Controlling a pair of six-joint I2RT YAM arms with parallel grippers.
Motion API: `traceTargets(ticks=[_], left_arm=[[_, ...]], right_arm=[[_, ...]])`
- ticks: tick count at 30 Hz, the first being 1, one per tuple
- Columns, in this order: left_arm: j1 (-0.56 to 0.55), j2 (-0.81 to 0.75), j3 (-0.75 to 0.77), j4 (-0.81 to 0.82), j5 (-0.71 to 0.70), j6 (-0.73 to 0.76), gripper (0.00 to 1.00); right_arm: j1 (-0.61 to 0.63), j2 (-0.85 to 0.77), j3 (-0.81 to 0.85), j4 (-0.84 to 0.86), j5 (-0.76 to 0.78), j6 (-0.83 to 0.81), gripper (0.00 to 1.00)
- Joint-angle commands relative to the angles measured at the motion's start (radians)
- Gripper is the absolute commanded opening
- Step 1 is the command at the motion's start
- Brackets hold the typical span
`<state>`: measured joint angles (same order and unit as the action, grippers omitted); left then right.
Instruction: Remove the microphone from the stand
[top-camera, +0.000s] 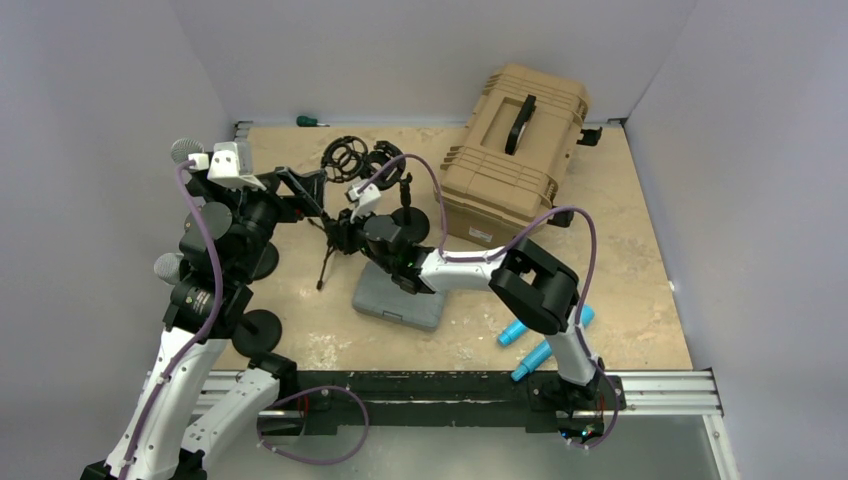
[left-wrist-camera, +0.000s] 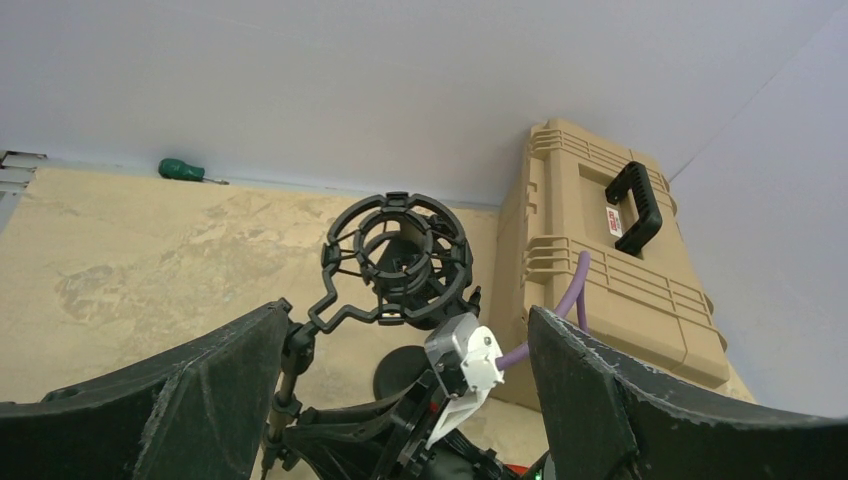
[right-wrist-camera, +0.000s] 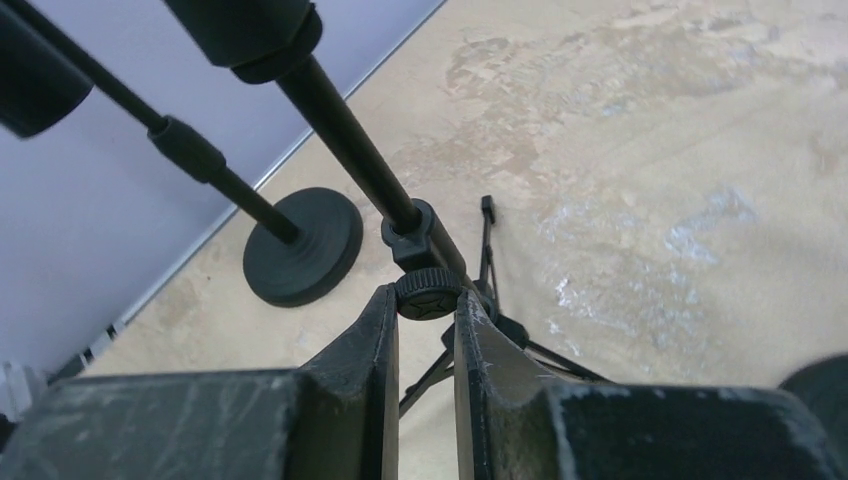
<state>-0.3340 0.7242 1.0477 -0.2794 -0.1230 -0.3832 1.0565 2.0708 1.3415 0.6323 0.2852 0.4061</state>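
A black tripod stand (top-camera: 325, 258) carries a black shock mount (left-wrist-camera: 395, 258) with no microphone sitting inside its ring. My right gripper (right-wrist-camera: 425, 296) is shut on the ribbed knob (right-wrist-camera: 428, 293) at the joint of the stand's pole (right-wrist-camera: 345, 130), low on the stand (top-camera: 338, 236). My left gripper (left-wrist-camera: 408, 318) is open; its wide fingers (left-wrist-camera: 215, 400) frame the mount from the near side without touching it. In the top view it hovers left of the mount (top-camera: 303, 190).
A tan hard case (top-camera: 512, 150) stands at the back right and a grey case (top-camera: 400, 295) lies under the right arm. Other microphone stands with round bases (top-camera: 258, 332) stand on the left. Blue cylinders (top-camera: 530, 342) lie near the front; a green screwdriver (top-camera: 308, 121) lies at the back wall.
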Motion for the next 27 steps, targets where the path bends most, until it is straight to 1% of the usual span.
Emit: traceTargets(ticks=[1,3,6,12,14,17,19,21,25,27], left_arm=[[0.007,-0.003,0.026,0.016,-0.007,-0.002,0.88],[0.009,-0.001,0.026,0.015,-0.01,-0.001,0.88],[0.009,0.0,0.026,0.015,-0.014,0.0,0.88],[0.016,0.003,0.026,0.014,-0.01,-0.005,0.88],[0.018,0.003,0.026,0.013,-0.014,-0.005,0.87],[0.019,-0.001,0.026,0.01,-0.029,0.001,0.87],[0.021,-0.007,0.025,0.005,-0.046,0.004,0.87],[0.021,-0.016,0.024,0.001,-0.064,0.007,0.87],[0.021,-0.035,0.017,-0.001,-0.106,0.011,0.87],[0.021,-0.042,0.014,0.0,-0.122,0.013,0.87]], right_arm=[[0.002,0.029,0.059,0.035,-0.171,-0.22,0.0],[-0.001,0.039,0.073,0.009,-0.155,-0.263,0.0],[-0.001,0.044,0.081,-0.037,-0.083,-0.346,0.0],[0.026,0.06,0.105,-0.097,0.137,-0.591,0.0],[0.045,0.074,0.108,-0.087,0.228,-0.717,0.0],[0.079,0.105,0.101,-0.016,0.367,-0.91,0.0],[0.088,0.117,0.097,0.028,0.41,-0.989,0.0],[0.089,0.111,0.09,0.05,0.414,-1.025,0.0],[0.097,0.093,0.091,0.052,0.385,-1.022,0.01],[0.097,0.086,0.1,0.031,0.358,-0.987,0.06]])
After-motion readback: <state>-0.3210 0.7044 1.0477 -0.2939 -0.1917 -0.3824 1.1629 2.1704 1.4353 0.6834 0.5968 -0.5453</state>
